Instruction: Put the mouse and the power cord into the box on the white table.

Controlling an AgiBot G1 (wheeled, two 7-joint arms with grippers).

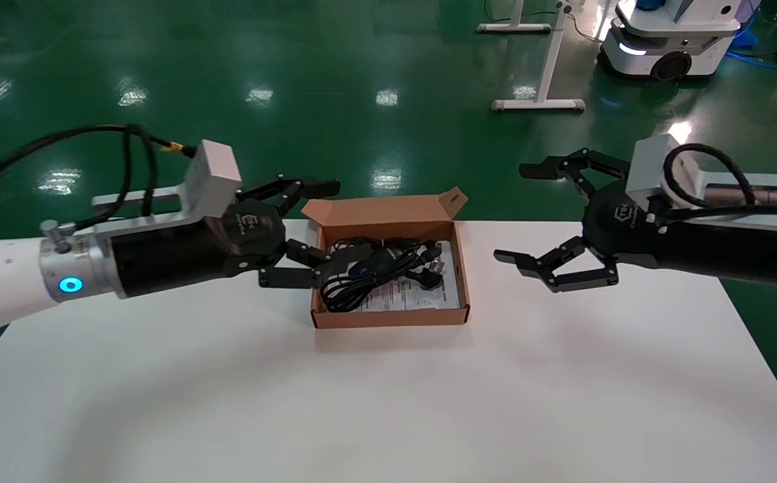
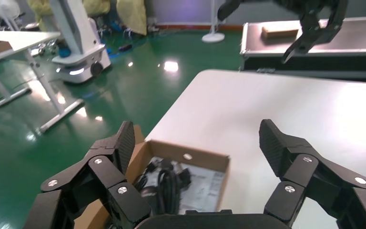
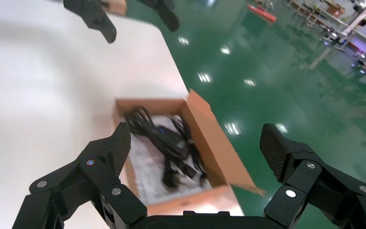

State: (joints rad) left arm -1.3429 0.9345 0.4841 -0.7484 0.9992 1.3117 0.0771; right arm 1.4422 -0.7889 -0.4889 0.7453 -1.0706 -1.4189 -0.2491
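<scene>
The brown box (image 1: 388, 316) sits open at the far middle of the white table (image 1: 388, 409), flap lid up at the back. Inside, on printed paper, lie the black mouse (image 1: 364, 267) with its blue wheel and the coiled power cord (image 1: 344, 292), plug (image 1: 432, 274) toward the right. My left gripper (image 1: 309, 231) hangs open just left of the box, one finger over its left edge. Right of the box, my right gripper (image 1: 525, 215) is open and empty. The right wrist view shows the mouse (image 3: 164, 134) and cord (image 3: 145, 123) in the box (image 3: 215, 140); the left wrist view shows the cord (image 2: 167, 183) in the box (image 2: 190, 156).
Past the table's far edge is green floor with a white stand's foot (image 1: 539, 104) and a white mobile robot base (image 1: 670, 47) at the back right. The table's near half is bare white surface.
</scene>
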